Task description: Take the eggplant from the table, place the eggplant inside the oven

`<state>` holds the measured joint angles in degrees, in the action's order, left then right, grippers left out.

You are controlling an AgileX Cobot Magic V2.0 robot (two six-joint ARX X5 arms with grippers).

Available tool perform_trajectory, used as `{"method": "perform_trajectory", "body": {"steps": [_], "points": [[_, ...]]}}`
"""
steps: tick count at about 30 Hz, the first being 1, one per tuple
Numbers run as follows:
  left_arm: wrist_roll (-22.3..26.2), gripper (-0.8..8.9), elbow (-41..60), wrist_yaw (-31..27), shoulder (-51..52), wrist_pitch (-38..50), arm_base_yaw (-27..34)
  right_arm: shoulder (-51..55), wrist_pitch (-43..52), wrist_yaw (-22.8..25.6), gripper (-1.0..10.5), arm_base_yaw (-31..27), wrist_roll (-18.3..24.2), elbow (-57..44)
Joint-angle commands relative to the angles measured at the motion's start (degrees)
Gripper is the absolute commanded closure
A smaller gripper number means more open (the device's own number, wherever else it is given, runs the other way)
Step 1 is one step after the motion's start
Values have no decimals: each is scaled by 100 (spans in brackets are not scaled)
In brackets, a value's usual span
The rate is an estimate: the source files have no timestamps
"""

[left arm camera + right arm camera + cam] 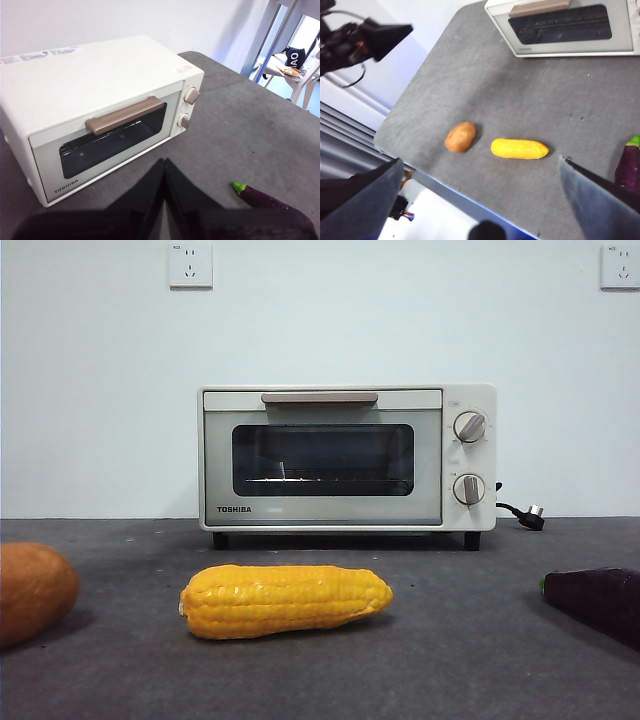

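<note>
Eggplant lay on the table at the far right of the front view, cut off by the picture's edge, well apart from the oven and to the right of the corn cob. That view showed the oven straight on, its door shut, the wire rack faint behind the glass, two knobs at the right and a black plug lying beside it. An orange-brown vegetable sat at the left edge. Neither arm appeared there.

The left wrist view showed the oven's flat top and the eggplant's green stem end, pointing toward the oven. It also showed the left gripper with its two black jaws pressed together into one point, holding nothing, hanging above the table between the oven front and the eggplant, touching neither.

The right wrist view looked down from high up and gave the layout the front view flattened: orange-brown vegetable, corn and eggplant in a loose row, all well clear of the oven, near the table's front edge. The right gripper had its jaws spread wide with nothing between them. The eggplant lay just beside one jaw in that picture, though the jaw was well above it. The other arm showed dark in one corner.
</note>
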<state>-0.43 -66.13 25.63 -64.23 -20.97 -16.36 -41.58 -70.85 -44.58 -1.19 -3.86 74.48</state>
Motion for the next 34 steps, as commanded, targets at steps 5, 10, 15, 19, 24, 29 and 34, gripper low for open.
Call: {"method": "perform_trajectory", "body": {"steps": [5, 10, 15, 19, 24, 29, 34], "points": [[227, 819, -678, 9, -1049, 94, -24, 11, -20, -107, 410, 11, -17, 24], [398, 819, -1215, -13, -1808, 138, -98, 11, -20, -107, 410, 11, -17, 24], [597, 819, -1751, -15, -2564, 140, -153, 11, -44, -105, 410, 11, -13, 24], [758, 819, -2127, -37, -3075, 140, -188, 11, -42, -105, 410, 11, 0, 24], [839, 819, -2546, -337, -3589, 155, -280, 11, -44, -105, 410, 11, 4, 24], [861, 819, -2855, -387, -3982, 249, -385, 11, -11, -103, 410, 11, 9, 24], [1001, 819, -2889, -640, -4179, 455, -514, 11, 13, -98, 410, 11, 48, 24]]}}
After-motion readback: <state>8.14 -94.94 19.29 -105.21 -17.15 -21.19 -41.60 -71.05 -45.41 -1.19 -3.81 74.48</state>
